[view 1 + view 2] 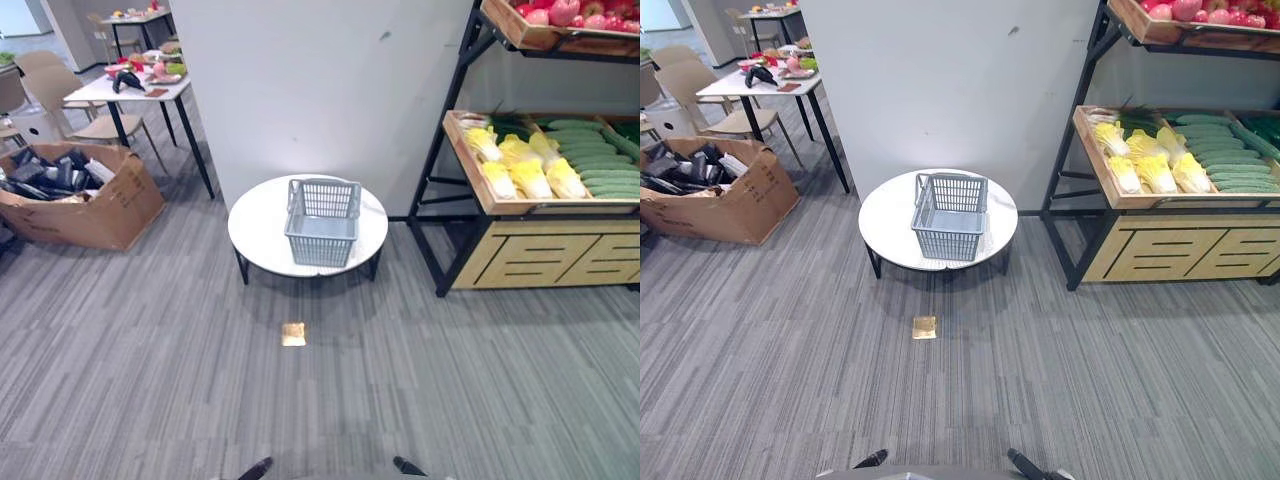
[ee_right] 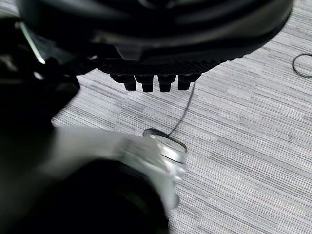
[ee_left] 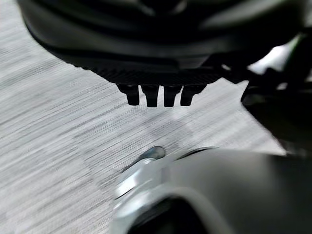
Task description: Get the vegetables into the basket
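Brown cardboard box (image 1: 82,195) sits far left on the grey carpet. Next comes the round white table (image 1: 260,232) with the grey plastic basket (image 1: 322,222) on top. Right of it, napa cabbages (image 1: 525,165) and cucumbers (image 1: 598,165) lie in the rack's wooden tray (image 1: 470,170). My left hand (image 3: 161,73) and right hand (image 2: 151,68) hang over carpet, fingers spread wide, holding nothing.

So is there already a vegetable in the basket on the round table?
No, the grey basket on the white round table holds nothing.
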{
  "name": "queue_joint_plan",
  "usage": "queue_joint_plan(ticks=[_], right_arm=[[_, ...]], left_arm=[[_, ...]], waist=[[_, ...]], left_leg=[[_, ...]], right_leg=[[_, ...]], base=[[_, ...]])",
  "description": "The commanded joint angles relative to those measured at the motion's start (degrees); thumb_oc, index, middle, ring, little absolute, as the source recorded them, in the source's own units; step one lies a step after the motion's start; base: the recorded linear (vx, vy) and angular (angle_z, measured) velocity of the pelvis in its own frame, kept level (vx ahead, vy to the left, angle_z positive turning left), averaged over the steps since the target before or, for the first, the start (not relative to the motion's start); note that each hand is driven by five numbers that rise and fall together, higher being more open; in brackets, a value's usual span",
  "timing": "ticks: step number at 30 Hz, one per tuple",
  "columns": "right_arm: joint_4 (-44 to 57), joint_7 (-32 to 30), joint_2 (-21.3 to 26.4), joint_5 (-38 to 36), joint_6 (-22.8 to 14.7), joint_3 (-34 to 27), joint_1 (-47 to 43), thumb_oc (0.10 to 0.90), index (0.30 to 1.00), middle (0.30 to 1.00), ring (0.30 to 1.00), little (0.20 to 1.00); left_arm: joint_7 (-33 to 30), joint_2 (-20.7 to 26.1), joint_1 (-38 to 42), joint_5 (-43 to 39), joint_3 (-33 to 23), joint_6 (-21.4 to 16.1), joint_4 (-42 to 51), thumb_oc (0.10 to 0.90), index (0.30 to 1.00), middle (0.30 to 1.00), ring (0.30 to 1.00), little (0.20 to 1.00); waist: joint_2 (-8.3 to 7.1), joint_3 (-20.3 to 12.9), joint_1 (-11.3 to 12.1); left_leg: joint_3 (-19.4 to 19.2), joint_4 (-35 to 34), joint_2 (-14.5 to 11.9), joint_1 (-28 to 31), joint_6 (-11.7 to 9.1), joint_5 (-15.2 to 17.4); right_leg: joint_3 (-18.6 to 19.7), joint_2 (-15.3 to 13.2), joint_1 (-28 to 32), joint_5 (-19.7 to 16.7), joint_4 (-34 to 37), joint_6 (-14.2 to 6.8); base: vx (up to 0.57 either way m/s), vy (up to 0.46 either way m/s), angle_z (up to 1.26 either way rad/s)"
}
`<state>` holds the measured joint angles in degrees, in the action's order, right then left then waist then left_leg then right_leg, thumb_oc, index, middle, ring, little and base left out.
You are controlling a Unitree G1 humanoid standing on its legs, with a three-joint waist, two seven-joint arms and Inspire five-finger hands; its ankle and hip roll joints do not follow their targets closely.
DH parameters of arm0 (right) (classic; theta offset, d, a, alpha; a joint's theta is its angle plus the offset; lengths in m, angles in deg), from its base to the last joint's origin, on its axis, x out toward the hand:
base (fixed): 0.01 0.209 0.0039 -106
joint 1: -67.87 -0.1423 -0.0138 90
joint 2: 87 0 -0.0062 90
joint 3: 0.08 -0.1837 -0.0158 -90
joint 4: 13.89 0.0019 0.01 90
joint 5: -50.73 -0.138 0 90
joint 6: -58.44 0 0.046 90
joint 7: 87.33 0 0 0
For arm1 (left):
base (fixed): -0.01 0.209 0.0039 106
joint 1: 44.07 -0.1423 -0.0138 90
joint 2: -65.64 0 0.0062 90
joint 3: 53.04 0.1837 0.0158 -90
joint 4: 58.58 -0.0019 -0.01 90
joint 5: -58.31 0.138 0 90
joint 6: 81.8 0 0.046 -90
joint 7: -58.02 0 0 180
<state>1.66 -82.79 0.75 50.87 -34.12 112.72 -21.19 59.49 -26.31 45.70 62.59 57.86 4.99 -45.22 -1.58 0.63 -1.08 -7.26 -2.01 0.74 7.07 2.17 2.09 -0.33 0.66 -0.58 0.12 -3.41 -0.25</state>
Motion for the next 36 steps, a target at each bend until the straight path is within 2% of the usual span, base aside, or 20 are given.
queue_joint_plan(ticks=[1,31,36], right_arm=[[-1.15,1.1,-1.62,1.3,-2.31,2.43,-3.79,0.9,1.0,1.0,1.0,1.0],[-2.49,1.21,-1.88,3.01,-2.04,2.43,-3.77,0.9,1.0,1.0,1.0,1.0],[-2.43,1.58,-1.85,2.17,-1.98,1.89,-3.59,0.9,1.0,1.0,1.0,1.0]], left_arm=[[-0.23,-1.99,4.66,1.41,0.26,-2.33,-0.96,0.9,1.0,1.0,1.0,1.0],[0.19,-1.89,4.76,-0.06,-0.67,-2.52,-1.78,0.9,1.0,1.0,1.0,1.0],[-0.09,-1.59,4.52,-3.23,-3.25,-2.3,-1.72,0.9,1.0,1.0,1.0,1.0]], waist=[[-0.12,0.84,-0.69],[-0.7,0.61,-0.3],[-1.03,1.01,0.26]], left_leg=[[-4.85,-2.99,1.38,0.7,-0.8,1.35],[-4.86,-2.99,1.62,1.32,-0.65,2.12],[-4.74,-2.99,1.8,1.01,-0.24,2.31]], right_leg=[[-2.91,-1.64,7.12,-1.9,8.41,-3.53],[-3.63,-2.03,7.82,-1.58,8.41,-3.94],[-3.65,-2.32,7.49,-1.98,8.41,-4.19]], base=[[0.0,0.0,0.0],[0.0,0.007,0.0],[0.01,0.041,0.0]])
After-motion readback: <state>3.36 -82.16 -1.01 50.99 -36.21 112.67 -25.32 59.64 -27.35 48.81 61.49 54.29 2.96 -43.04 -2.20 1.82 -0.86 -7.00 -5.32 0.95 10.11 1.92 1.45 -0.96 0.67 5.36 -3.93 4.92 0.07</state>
